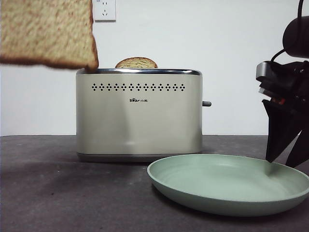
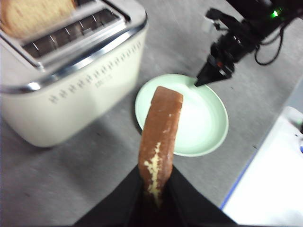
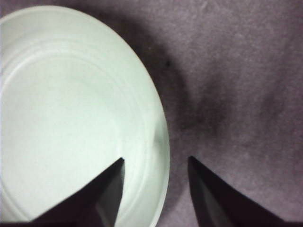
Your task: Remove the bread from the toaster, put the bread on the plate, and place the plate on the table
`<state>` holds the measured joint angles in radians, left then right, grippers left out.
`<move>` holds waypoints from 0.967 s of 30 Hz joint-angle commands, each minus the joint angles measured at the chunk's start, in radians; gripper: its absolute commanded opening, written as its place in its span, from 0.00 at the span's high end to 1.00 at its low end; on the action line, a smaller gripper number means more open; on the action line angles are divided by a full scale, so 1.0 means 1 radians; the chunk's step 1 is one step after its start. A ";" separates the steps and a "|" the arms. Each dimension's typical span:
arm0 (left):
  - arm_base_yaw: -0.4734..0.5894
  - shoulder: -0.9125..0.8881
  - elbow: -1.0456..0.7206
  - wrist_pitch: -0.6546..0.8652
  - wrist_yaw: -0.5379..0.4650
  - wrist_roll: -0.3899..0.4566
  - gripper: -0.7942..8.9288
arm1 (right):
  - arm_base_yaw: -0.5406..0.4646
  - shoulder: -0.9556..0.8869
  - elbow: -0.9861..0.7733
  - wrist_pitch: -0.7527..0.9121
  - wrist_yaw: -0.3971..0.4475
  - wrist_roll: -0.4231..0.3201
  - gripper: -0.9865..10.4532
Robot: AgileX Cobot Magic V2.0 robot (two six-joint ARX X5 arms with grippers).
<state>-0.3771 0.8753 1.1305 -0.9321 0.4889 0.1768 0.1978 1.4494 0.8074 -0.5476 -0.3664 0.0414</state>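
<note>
Left gripper (image 2: 154,198) clamps bread (image 2: 158,137), top cropped in front view; right gripper (image 3: 156,163) straddles plate (image 3: 71,94) rim, jaws apart.

One mark can be read — a small dark logo (image 1: 138,100) on the front face of the toaster (image 1: 139,116), beneath its row of dot holes, spelling "Bear" followed by tiny characters too small to make out. In the left wrist view the same mark is only a blur.
</note>
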 commanded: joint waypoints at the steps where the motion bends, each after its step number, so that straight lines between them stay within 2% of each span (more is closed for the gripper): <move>1: -0.003 -0.014 -0.042 0.038 0.033 -0.036 0.91 | 0.011 0.043 0.014 0.019 -0.002 -0.005 0.77; 5: -0.003 -0.028 -0.075 0.036 0.047 -0.040 0.91 | 0.014 0.082 0.014 0.031 -0.003 -0.005 0.79; 10: -0.003 -0.028 -0.077 0.037 0.085 -0.055 0.91 | 0.017 0.113 0.014 0.041 -0.003 -0.005 0.92; 11: -0.003 -0.028 -0.077 0.037 0.087 -0.058 0.91 | 0.017 0.112 0.014 0.042 -0.009 -0.004 0.91; 15: -0.003 -0.027 -0.077 0.040 0.117 -0.067 0.91 | 0.023 0.078 0.014 0.042 -0.114 -0.004 0.91; 17: -0.003 -0.026 -0.077 0.047 0.157 -0.077 0.91 | 0.035 0.038 0.014 0.041 -0.125 -0.003 0.91; 24: -0.003 0.000 -0.077 0.153 0.290 -0.180 0.91 | 0.144 -0.106 0.016 0.041 -0.136 0.037 0.91; 29: -0.003 0.069 -0.077 0.169 0.367 -0.186 0.91 | 0.229 -0.163 0.016 0.064 -0.134 0.084 0.91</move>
<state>-0.3771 0.9264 1.0458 -0.7742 0.8440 0.0025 0.4133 1.2797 0.8135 -0.5011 -0.4950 0.0883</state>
